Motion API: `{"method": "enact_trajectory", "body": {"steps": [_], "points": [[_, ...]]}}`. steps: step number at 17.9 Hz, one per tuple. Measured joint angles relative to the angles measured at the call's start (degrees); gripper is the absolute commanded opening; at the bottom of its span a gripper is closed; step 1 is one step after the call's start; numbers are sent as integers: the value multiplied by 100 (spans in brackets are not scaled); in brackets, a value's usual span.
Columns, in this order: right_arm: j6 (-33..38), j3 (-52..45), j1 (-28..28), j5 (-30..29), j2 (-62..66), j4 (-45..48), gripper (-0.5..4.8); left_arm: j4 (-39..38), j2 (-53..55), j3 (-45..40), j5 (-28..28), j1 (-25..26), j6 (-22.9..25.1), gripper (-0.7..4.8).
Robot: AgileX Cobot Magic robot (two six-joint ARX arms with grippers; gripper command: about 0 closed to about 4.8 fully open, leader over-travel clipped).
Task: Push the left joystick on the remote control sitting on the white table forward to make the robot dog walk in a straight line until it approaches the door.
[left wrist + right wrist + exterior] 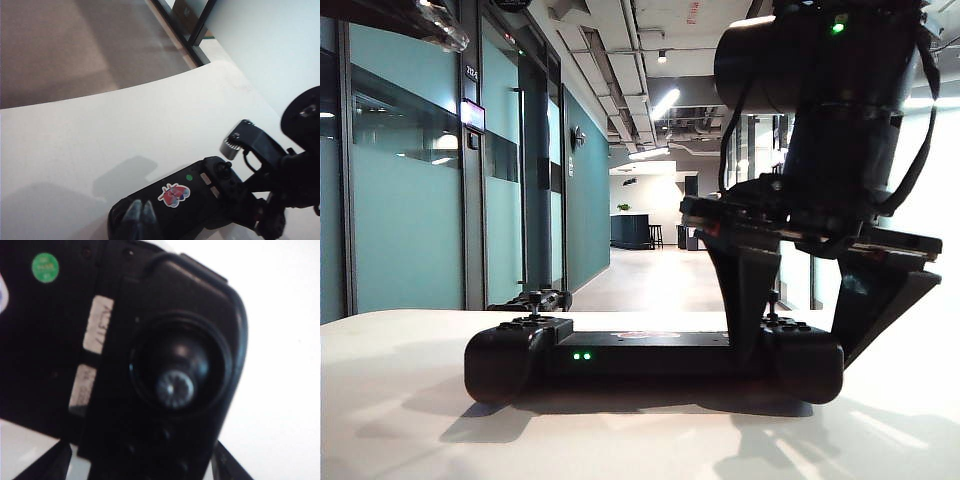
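The black remote control [650,356] lies across the white table [400,400], two green lights lit on its middle bar. My right gripper [798,352] is open and straddles its right end, one finger on each side. In the right wrist view that end's joystick [175,388] fills the frame, just ahead of the right gripper [137,471]. The left joystick [533,300] stands free at the other end. My left gripper [141,207] is shut, its tips over the remote control's [195,200] left end; they do not touch it. I cannot make out the robot dog for certain.
A low black shape [558,298] sits behind the controller's left end at the table's far edge. Beyond runs a corridor with teal glass walls and doors [505,170] on the left. The table [100,135] ends in a curved far edge above brown floor [75,45].
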Motion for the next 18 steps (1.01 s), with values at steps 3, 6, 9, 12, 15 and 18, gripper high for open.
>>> {"method": "enact_trajectory", "body": {"steps": [3,6,9,12,15,18], "points": [[0,0,-2,2,116,46,377,-2,0,0,0,0,0,-5],[4,2,-2,4,254,48,377,-4,0,0,0,0,0,-5],[74,4,-2,24,260,50,352,-2,0,0,0,0,0,-5],[199,4,-9,48,273,61,301,-4,0,0,0,0,0,-5],[319,4,-4,46,273,87,301,-4,0,0,0,0,0,-5],[557,4,-4,50,275,105,215,-4,0,0,20,0,2,-5]]}}
